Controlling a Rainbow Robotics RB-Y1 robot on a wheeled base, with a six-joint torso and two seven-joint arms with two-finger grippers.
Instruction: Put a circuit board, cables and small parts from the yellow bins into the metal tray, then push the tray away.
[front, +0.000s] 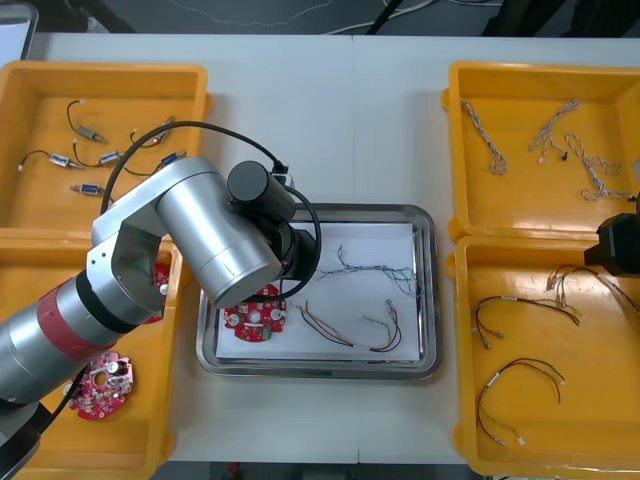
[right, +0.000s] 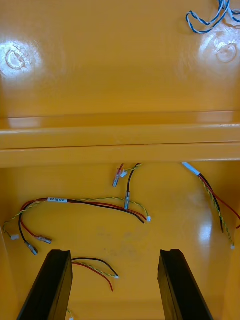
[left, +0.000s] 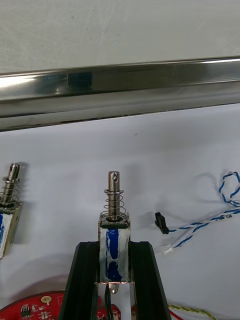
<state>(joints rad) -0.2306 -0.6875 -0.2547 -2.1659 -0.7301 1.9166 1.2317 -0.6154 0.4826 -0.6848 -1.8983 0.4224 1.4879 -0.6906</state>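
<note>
The left hand (left: 114, 246) pinches a small metal part (left: 114, 225), whose pin end sticks out past the fingertips, over the white floor of the metal tray (front: 431, 290) at the centre of the worktop (front: 330, 110). A second small metal part (left: 9, 210) is near it. In the tray, a red circuit board (front: 255, 318) sits at 8 o'clock, a blue and white cable (front: 385, 270) at 1 o'clock and a red and yellow cable (front: 355, 335) at 5 o'clock. The right hand (right: 115, 257), fingers spread, hangs at the worktop's 3 o'clock over the near right yellow bin (front: 590, 410) and its cables (right: 85, 202).

Right end effector (right: 114, 253), spread wide, over red-and-yellow cables (right: 90, 202) in yellow bin (right: 165, 225).
</note>
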